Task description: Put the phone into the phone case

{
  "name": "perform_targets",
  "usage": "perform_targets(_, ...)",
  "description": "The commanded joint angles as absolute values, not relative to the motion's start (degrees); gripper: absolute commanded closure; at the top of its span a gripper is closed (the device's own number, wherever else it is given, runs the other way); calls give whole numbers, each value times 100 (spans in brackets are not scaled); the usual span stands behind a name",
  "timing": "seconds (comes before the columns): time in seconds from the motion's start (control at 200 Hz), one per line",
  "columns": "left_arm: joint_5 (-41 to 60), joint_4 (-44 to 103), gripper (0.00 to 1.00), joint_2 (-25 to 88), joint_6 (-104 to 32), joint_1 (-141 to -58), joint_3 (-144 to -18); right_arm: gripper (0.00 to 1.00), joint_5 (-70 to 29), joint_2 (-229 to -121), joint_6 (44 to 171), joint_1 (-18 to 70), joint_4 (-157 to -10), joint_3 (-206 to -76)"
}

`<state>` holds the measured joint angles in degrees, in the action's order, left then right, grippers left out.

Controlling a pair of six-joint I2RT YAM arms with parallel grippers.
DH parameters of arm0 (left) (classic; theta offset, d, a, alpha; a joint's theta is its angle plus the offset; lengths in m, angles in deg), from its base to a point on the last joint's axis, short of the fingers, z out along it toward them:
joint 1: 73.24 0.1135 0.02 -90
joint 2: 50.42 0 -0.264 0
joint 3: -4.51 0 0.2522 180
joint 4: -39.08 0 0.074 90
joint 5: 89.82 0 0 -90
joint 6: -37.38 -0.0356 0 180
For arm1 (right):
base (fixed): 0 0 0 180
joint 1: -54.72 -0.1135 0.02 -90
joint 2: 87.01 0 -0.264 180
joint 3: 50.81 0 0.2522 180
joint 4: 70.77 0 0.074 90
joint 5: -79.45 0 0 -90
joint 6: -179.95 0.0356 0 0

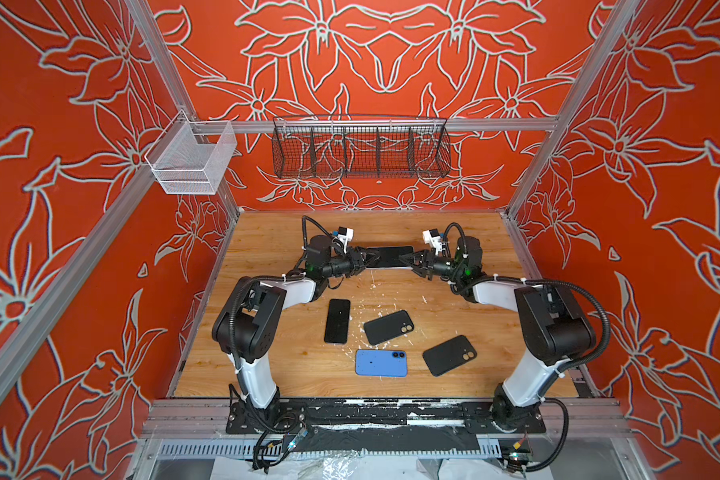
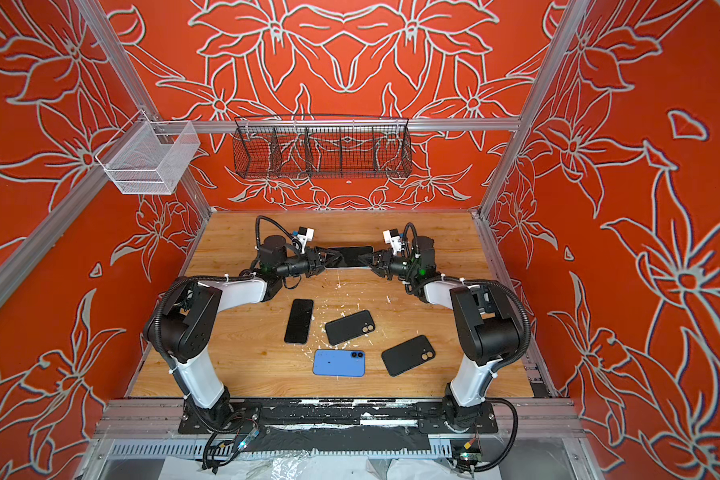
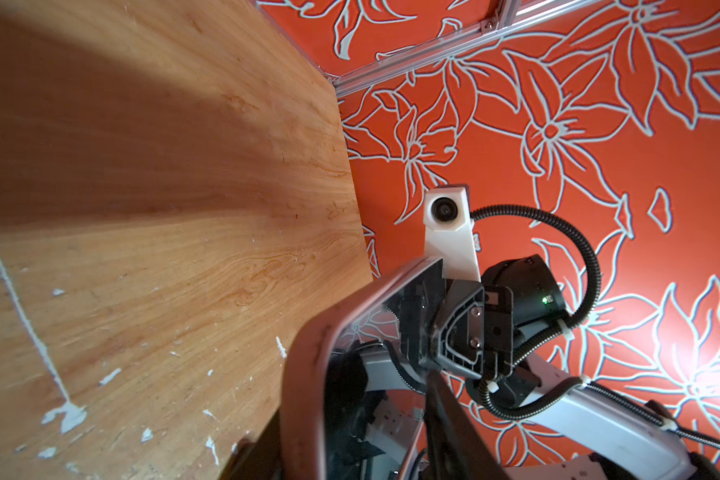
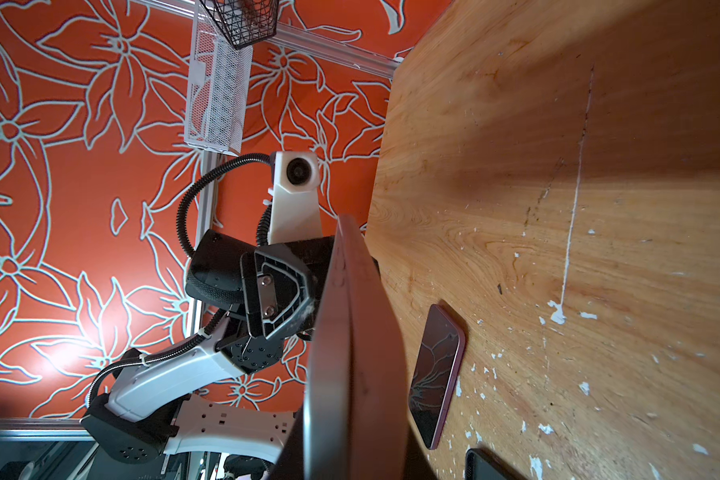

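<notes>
A phone (image 1: pixel 389 254) (image 2: pixel 350 254) with a dark screen hangs above the back middle of the table, held between both grippers. In the left wrist view a matt phone case (image 3: pixel 304 374) rims its glossy screen (image 3: pixel 362 395). My left gripper (image 1: pixel 366 258) (image 3: pixel 354 428) straddles the phone's left end; whether its jaws press on it I cannot tell. My right gripper (image 1: pixel 408 259) (image 4: pixel 354 457) is shut on the right end, across the thickness of the phone (image 4: pixel 350 353), which I see edge-on.
On the table in front lie a face-up black phone (image 1: pixel 336 321) (image 4: pixel 437 374), two black cases (image 1: pixel 389 327) (image 1: pixel 449 355) and a blue phone (image 1: pixel 381 363), face down. A black wire basket (image 1: pixel 360 147) and a white mesh basket (image 1: pixel 192 160) hang on the frame.
</notes>
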<state>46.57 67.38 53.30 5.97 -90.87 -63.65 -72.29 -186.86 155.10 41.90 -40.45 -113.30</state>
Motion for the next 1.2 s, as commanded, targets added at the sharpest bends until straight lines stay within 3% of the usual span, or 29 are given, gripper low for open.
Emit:
perform_targets(0.0, 5006, 7596, 63, 5352, 755, -9152, -6492, 100, -7305, -18720, 15306, 4154, -4228, -11230)
perform_targets(0.27, 4986, 7825, 87, 5403, 908, -9146, -6390, 100, -7218, -18547, 14900, 4164, -4780, -11317)
perform_targets(0.46, 4947, 8066, 100, 5425, 1068, -9126, -6258, 81, -7257, -18446, 15011, 4261, -4644, -11358)
perform_targets(0.706, 4913, 8240, 100, 5432, 1182, -9068, -6192, 64, -7356, -18136, 15013, 4464, -4679, -11307)
perform_targets(1.061, 4878, 8239, 100, 5443, 1170, -9064, -6214, 64, -7388, -17881, 15088, 4599, -4546, -11163)
perform_targets(1.196, 4856, 8241, 100, 5452, 1179, -9047, -6200, 69, -7409, -17807, 15156, 4680, -4498, -11142)
